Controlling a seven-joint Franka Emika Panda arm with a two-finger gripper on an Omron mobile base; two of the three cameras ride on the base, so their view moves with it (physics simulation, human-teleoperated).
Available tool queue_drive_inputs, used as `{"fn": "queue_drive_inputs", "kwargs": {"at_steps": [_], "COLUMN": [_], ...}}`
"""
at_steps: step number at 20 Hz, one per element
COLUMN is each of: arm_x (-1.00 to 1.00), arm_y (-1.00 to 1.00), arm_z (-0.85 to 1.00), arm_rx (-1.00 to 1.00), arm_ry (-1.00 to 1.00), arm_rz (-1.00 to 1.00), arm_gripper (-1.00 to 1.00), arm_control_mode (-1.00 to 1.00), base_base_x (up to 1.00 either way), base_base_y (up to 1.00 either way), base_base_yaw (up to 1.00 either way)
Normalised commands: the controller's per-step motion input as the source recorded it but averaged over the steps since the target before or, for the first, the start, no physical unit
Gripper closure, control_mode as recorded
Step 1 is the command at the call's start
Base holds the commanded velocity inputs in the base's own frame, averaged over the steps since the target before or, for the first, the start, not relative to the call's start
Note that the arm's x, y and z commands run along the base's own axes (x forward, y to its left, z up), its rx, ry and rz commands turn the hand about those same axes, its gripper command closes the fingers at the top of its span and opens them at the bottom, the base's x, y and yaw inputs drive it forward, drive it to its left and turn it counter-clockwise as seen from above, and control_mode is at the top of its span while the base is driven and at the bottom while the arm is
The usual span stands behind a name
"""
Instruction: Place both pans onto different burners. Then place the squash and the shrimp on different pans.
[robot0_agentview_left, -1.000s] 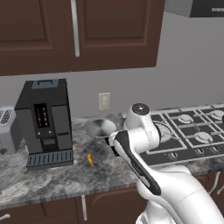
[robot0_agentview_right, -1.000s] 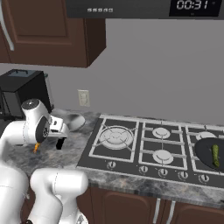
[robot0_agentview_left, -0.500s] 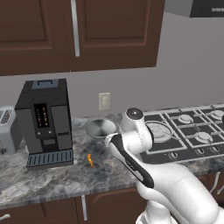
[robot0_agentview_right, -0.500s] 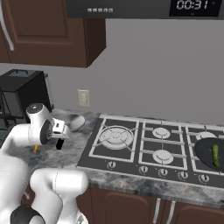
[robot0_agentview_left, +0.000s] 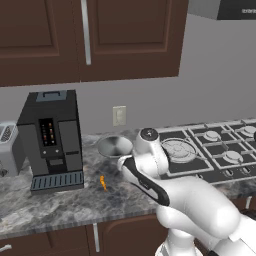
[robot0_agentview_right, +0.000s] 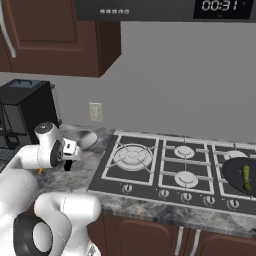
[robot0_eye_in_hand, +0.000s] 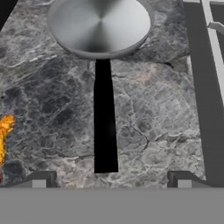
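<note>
The silver bowl-shaped pan (robot0_eye_in_hand: 100, 26) rests on the stone counter left of the cooktop, also seen as pan (robot0_agentview_left: 114, 146) and pan (robot0_agentview_right: 82, 138). Its straight black handle (robot0_eye_in_hand: 105, 118) runs toward my gripper (robot0_eye_in_hand: 111, 181). The gripper is open, hovering just above the handle's end with one fingertip on each side, touching nothing. In the right base view the gripper (robot0_agentview_right: 67, 162) hangs low over the counter. The orange shrimp (robot0_agentview_left: 103, 183) lies on the counter, at the hand view's left edge as shrimp (robot0_eye_in_hand: 4, 135). The flat black pan (robot0_agentview_right: 239, 174) sits on a right-hand burner with the green squash (robot0_agentview_right: 246, 177) in it.
The dark cooktop (robot0_agentview_right: 170, 167) has its large burner (robot0_agentview_right: 132, 156) nearest the silver pan; its edge (robot0_eye_in_hand: 210, 87) lies right of the handle. A black coffee machine (robot0_agentview_left: 52, 140) and a toaster (robot0_agentview_left: 7, 155) stand at the counter's left. Cabinets hang overhead.
The hand has shifted slightly left and lowered toward the silver pan's handle. The jaws stay open, and the pans, the shrimp and the squash have not moved.
</note>
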Motion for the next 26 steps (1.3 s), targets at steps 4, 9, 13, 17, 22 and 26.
{"fn": "queue_drive_inputs", "kwargs": {"at_steps": [4, 9, 13, 17, 22, 26], "arm_x": [0.11, 0.09, 0.18, 0.26, 0.23, 0.16], "arm_y": [0.06, 0.10, 0.03, 0.00, 0.00, 0.01], "arm_z": [-0.27, -0.27, -0.17, -0.08, -0.16, -0.23], "arm_rx": [0.00, 0.00, 0.00, 0.00, 0.00, 0.00], "arm_ry": [0.00, 0.00, 0.00, 0.00, 0.00, 0.00], "arm_rz": [0.00, 0.00, 0.00, 0.00, 0.00, 0.00], "arm_gripper": [-1.00, -1.00, -1.00, -1.00, -1.00, -1.00], "arm_control_mode": [-1.00, -1.00, -1.00, -1.00, -1.00, -1.00], "base_base_x": [0.00, 0.00, 0.00, 0.00, 0.00, 0.00], "base_base_y": [0.00, 0.00, 0.00, 0.00, 0.00, 0.00], "base_base_yaw": [0.00, 0.00, 0.00, 0.00, 0.00, 0.00]}}
